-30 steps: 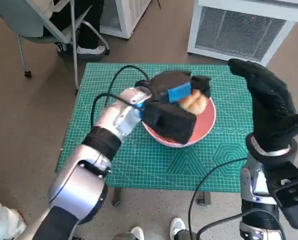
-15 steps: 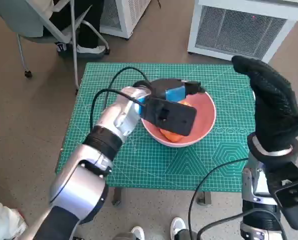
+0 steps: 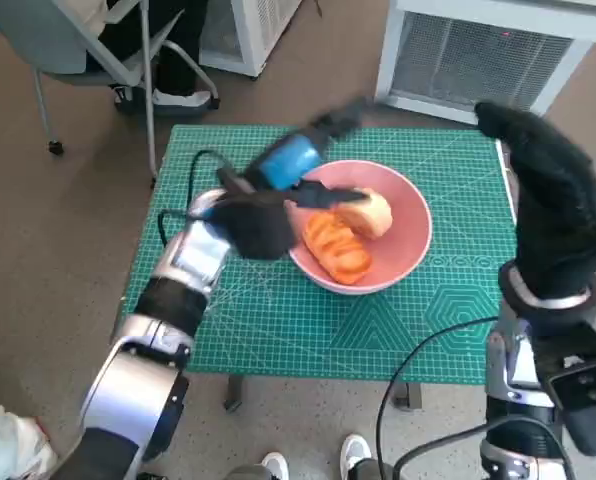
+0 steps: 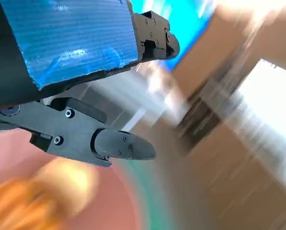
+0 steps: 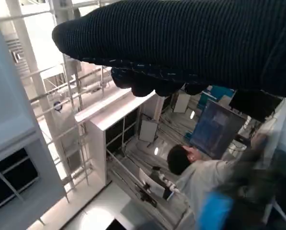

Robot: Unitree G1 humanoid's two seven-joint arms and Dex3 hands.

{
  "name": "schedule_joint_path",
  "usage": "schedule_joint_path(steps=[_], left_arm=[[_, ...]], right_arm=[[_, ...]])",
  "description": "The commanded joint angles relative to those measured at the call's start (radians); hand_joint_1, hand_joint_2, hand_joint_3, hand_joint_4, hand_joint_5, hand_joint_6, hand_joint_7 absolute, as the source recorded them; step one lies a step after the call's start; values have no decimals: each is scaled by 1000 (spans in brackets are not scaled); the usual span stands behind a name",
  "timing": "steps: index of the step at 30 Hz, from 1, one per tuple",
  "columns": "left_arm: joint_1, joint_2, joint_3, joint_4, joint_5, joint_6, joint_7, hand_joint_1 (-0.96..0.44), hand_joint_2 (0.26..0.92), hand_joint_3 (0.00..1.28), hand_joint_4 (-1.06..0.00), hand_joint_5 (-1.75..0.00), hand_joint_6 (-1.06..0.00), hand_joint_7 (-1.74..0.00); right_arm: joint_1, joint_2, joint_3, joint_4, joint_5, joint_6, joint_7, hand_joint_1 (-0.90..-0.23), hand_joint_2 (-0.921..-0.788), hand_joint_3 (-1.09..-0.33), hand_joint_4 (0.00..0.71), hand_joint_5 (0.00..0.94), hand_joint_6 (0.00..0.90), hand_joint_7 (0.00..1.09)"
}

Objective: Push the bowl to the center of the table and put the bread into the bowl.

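The pink bowl (image 3: 363,240) sits about mid-tabletop on the green cutting mat (image 3: 278,320), with the bread (image 3: 350,232) lying inside it: a pale roll (image 3: 366,212) beside an orange, ridged loaf (image 3: 336,248). The left hand (image 3: 296,172) hovers blurred over the bowl's far-left rim, fingers spread, holding nothing. The right hand (image 3: 553,215) is raised off the table's right edge; its fingers look loosely curled and empty. The bread looks light and soft, so I'd take it gently around the middle. The bowl looks rigid and smooth, best nudged at its wall.
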Motion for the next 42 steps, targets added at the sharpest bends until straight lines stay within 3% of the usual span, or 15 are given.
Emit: schedule_joint_path(steps=[1,7,14,20,42], left_arm=[[86,-59,81,-103,-167,-48,-24,-455,921,261,-341,-49,-362,-211],[168,-84,111,-268,-304,-25,-86,-475,921,301,-369,-44,-375,-219],[213,-106,120,-406,-388,-8,-131,-463,921,333,-364,-15,-324,-280],[238,-137,119,-483,-440,10,-155,-477,921,342,-329,-1,-219,-454],[288,-139,118,-599,-430,21,-163,-506,921,341,-256,0,-190,-468]], right_arm=[[-21,-1,-4,-7,-29,29,-31,-592,-921,-736,316,5,0,695],[-61,-2,-1,-16,-57,57,-60,-575,-921,-756,312,2,0,686],[-115,-10,11,-5,-50,100,-58,-563,-921,-764,295,0,0,667],[-145,-9,20,6,-44,126,-49,-546,-921,-770,294,2,19,628],[-150,-11,41,-2,-21,178,-14,-554,-921,-759,295,1,63,611]])
